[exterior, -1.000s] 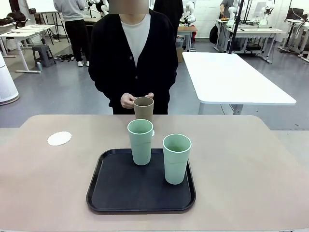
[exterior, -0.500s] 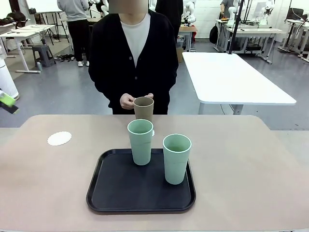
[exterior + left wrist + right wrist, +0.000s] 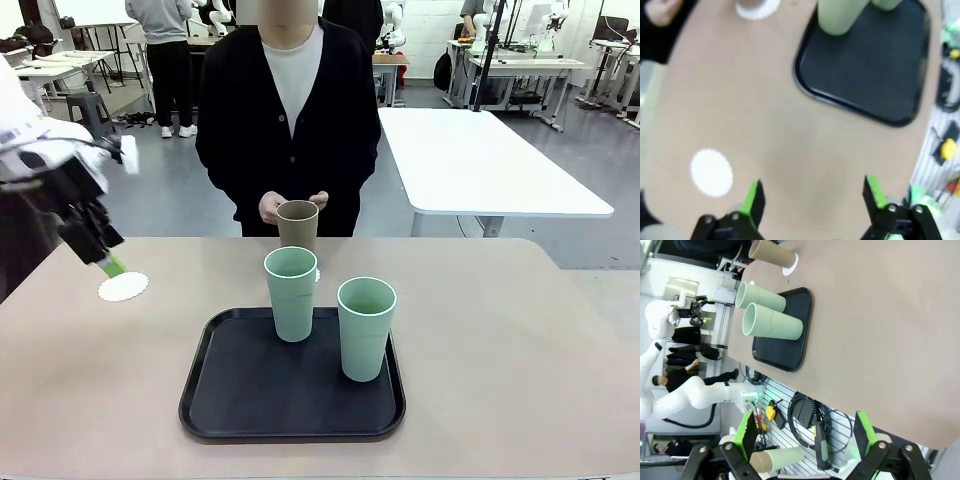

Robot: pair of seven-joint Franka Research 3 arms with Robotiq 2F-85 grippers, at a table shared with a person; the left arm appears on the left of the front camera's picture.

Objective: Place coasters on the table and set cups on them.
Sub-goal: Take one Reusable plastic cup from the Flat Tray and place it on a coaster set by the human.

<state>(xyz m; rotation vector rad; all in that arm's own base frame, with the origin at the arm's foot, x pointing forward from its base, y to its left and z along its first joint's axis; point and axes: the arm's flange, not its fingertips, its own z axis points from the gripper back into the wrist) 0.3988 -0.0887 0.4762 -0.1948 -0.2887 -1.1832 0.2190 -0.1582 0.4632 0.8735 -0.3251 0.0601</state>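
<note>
A white scalloped coaster (image 3: 123,287) lies on the left of the tan table (image 3: 520,330). My left gripper (image 3: 105,258) hovers open high above the table near it; in the left wrist view this coaster (image 3: 711,171) sits left of the open gripper (image 3: 813,195). The tan-brown cup (image 3: 297,225) stands upright on a second coaster (image 3: 790,265) at the far middle, with the person's hands (image 3: 272,207) beside it. Two mint green cups (image 3: 291,293) (image 3: 365,327) stand upright on the black tray (image 3: 250,390). My right gripper (image 3: 804,435) hangs open, off the table's edge.
The person stands at the far side of the table. A white rectangular table (image 3: 480,160) is behind on the right. Bare tabletop lies right of the tray and in the front left. Cables and a spare cup (image 3: 777,458) sit beside the table's edge in the right wrist view.
My left arm has swung in from the left edge and now hangs high over the table near the left coaster. The person has shifted slightly right. The cups and tray have not moved.
</note>
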